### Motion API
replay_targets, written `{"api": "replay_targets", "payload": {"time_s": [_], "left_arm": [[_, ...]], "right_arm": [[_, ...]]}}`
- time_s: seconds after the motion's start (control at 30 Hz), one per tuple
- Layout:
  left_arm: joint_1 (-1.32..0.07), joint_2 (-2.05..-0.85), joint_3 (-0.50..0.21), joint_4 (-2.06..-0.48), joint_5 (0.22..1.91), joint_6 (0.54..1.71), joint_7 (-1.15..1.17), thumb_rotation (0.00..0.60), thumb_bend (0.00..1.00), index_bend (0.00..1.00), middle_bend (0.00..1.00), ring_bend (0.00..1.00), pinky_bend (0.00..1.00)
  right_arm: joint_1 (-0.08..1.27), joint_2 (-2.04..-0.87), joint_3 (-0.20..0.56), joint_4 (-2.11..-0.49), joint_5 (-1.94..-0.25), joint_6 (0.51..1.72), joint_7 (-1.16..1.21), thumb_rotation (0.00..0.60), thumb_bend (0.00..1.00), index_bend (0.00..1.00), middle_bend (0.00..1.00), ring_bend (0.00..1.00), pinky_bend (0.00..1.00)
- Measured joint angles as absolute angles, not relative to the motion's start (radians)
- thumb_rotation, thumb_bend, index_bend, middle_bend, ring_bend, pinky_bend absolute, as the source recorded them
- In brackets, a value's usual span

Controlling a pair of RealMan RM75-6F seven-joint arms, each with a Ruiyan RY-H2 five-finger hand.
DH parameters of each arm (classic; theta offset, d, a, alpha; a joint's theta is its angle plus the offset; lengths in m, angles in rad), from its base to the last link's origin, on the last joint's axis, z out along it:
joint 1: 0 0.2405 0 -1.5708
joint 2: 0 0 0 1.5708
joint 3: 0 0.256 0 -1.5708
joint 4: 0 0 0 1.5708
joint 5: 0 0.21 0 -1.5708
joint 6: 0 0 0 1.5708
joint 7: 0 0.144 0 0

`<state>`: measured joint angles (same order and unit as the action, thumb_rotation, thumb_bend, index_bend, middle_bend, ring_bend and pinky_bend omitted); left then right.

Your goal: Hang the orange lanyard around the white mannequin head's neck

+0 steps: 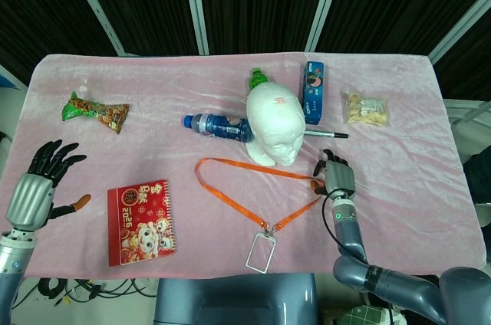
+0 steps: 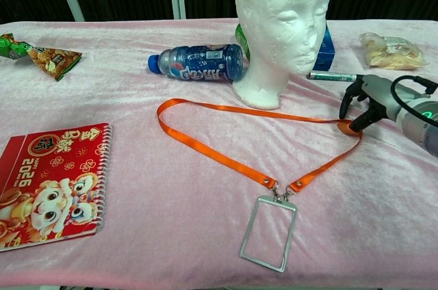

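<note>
table (image 1: 414, 210): bare pink cloth right of right hand | mannequin head (image 2: 280, 27): upright, up-left of right hand | orange lanyard (image 2: 226, 156): flat loop, right bend under right hand (image 2: 366, 102) fingertips, grip cannot tell | left hand (image 1: 38, 183): fingers spread, empty, well apart, near table's left edge

Orange lanyard (image 2: 226, 156) flat on cloth before upright mannequin head (image 2: 280, 27).

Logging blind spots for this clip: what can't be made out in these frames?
- Right hand on the orange lanyard: touching or pinching, unclear in either view.
- Green bottle: mostly hidden behind the white mannequin head.
- Left hand: outside the chest view.
- Blue box: print too small, head view.
</note>
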<state>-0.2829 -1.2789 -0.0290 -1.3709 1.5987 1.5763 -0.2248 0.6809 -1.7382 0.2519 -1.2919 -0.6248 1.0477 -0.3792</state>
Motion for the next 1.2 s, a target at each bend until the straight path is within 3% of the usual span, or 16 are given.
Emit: {"api": "replay_targets", "payload": {"time_s": [0.4,1.0,1.2], "left_arm": [[-0.279,-1.278,-0.035,-1.363,1.601,1.565,-0.231,0.6,0.16,0.24,0.11,0.0,0.05],[-0.283,-1.289,-0.039,-1.355,1.603,1.534,-0.225,0.6,0.16,0.24,0.11,0.0,0.05],[-0.297,-1.291,-0.042,-1.363,1.604,1.508,-0.221,0.6,0.16,0.24,0.12,0.0,0.05]], "right_arm": [[0.677,-1.762,0.272,-1.259,-0.637,1.028,-0.368,0.6,0.3,0.61,0.11,0.15,0.15],[0.661,-1.75,0.284,-1.271,-0.643,0.999,-0.358,0.6,0.45,0.64,0.11,0.15,0.15],[0.655,-1.731,0.286,-1.298,-0.646,0.987,-0.352,0.6,0.46,0.65,0.11,0.15,0.15]]}}
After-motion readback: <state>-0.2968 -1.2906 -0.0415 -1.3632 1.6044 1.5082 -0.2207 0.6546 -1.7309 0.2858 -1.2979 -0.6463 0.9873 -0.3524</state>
